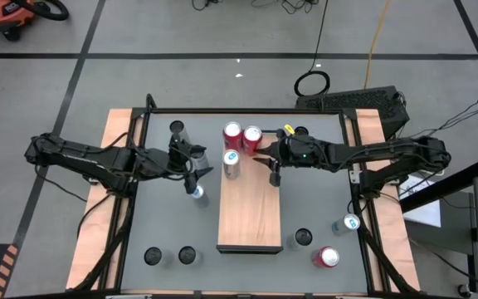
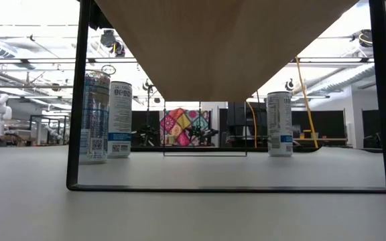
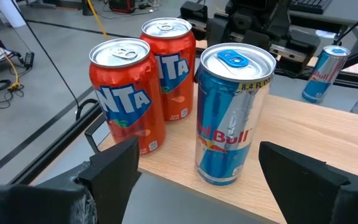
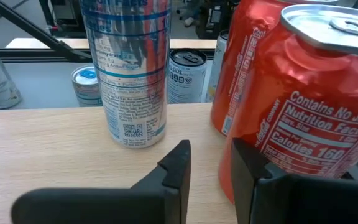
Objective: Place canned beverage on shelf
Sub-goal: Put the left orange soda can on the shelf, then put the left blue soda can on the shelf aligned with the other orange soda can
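Standing upright at the shelf's (image 1: 249, 218) far end, three rigid, slippery cans (image 1: 232, 164) are being flanked: the left gripper (image 1: 196, 165) gaping empty, the right gripper (image 1: 274, 170) nearly closed, holding nothing; mid-body grasps are being judged safest.

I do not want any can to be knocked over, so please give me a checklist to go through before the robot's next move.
1. Two Fanta cans and the Red Bull can stand upright on the shelf: ok.
2. Right hand shut, nothing between its fingers: ok.
3. Right hand clear of the nearest Fanta can: cannot tell, it is very close.
4. Left hand open and empty: ok.
5. Bare space on the shelf for more cans: ok.
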Controlling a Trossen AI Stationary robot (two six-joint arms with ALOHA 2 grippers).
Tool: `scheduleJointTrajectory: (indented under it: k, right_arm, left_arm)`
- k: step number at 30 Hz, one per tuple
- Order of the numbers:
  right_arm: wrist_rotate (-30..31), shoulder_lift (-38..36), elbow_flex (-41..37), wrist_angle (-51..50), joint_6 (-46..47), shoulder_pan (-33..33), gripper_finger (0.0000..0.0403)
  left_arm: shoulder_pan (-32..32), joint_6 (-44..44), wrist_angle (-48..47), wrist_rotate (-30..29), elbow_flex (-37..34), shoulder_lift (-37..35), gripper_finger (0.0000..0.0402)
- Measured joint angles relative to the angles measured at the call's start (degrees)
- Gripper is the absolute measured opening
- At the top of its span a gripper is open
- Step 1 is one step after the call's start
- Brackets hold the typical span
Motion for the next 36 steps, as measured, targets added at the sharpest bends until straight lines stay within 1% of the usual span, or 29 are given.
scheduleJointTrajectory:
  k: [3,4,9,10,12,17,22,25,30,36]
  right_arm:
    - [-0.24,-0.01,0.01,-0.02,0.0,0.05,0.0054]
    - [-1.24,-0.13,0.01,-0.07,-0.02,0.18,0.0054]
    - [-11.33,-3.0,0.03,-0.71,1.58,0.98,0.0054]
    - [-12.81,-3.67,0.08,-0.6,2.3,1.46,0.0054]
    - [-13.56,-4.97,0.1,-0.72,3.19,3.11,0.0054]
    - [-12.43,-6.03,0.1,-1.33,4.19,9.04,0.0054]
    - [-1.87,-6.02,0.1,-2.85,4.63,16.18,0.0054]
    - [1.79,-6.03,0.1,-2.93,4.79,19.88,0.0054]
    - [1.81,-6.03,0.1,-3.37,4.63,24.27,0.0054]
    - [1.84,-6.03,0.1,-3.29,4.13,26.78,0.0054]
  left_arm:
    - [-0.01,0.0,-0.03,0.0,0.0,0.0,0.0328]
    - [0.0,0.0,-0.06,0.02,0.0,0.0,0.0328]
    - [-0.02,-0.43,-0.89,0.02,0.0,0.0,0.0328]
    - [-0.02,-0.6,-1.1,0.02,0.0,0.0,0.0328]
    - [-0.02,-1.63,-1.89,0.04,0.0,0.0,0.0328]
    - [-0.45,-3.3,-2.63,0.11,0.0,0.0,0.0328]
    - [-2.72,-5.08,-3.53,0.35,0.0,0.0,0.0328]
    - [-4.77,-6.41,-3.96,0.36,0.0,0.0,0.0328]
    - [-8.6,-8.04,-7.17,0.37,0.0,0.0,0.0328]
    - [-13.11,-9.84,-9.49,0.35,0.0,1.07,0.0328]
